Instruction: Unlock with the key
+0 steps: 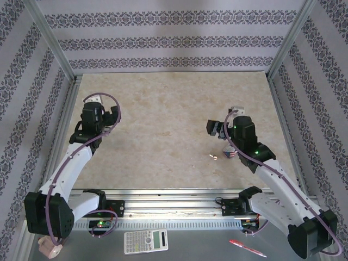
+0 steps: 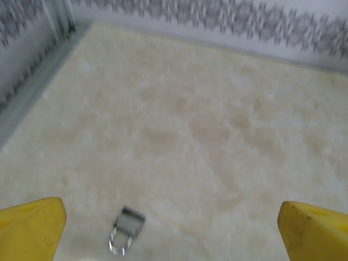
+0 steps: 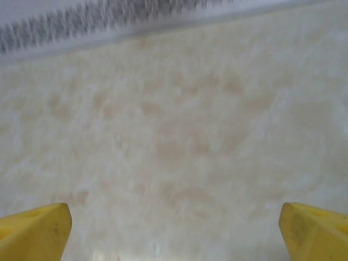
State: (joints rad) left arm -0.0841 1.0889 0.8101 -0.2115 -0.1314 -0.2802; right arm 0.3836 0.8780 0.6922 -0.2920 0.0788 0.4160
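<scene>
A small silver padlock [image 2: 125, 231] lies flat on the beige tabletop, low and left between my left gripper's [image 2: 174, 228] yellow fingertips [image 2: 32, 228], shackle towards me. That gripper [image 1: 100, 109] stands open and empty at the table's left side. What looks like the key [image 1: 213, 157] is a tiny metal piece on the table. A red, white and blue tag [image 1: 230, 154] lies beside it, partly under the right arm. My right gripper [image 1: 225, 126] hovers just beyond them. It is open [image 3: 174, 228], with bare tabletop between its fingertips [image 3: 312, 228].
Metal frame rails [image 1: 65, 125] and patterned walls close the table on the left, right and back. A calculator [image 1: 145, 241] and a red pen [image 1: 247, 248] lie on the ledge in front of the arm bases.
</scene>
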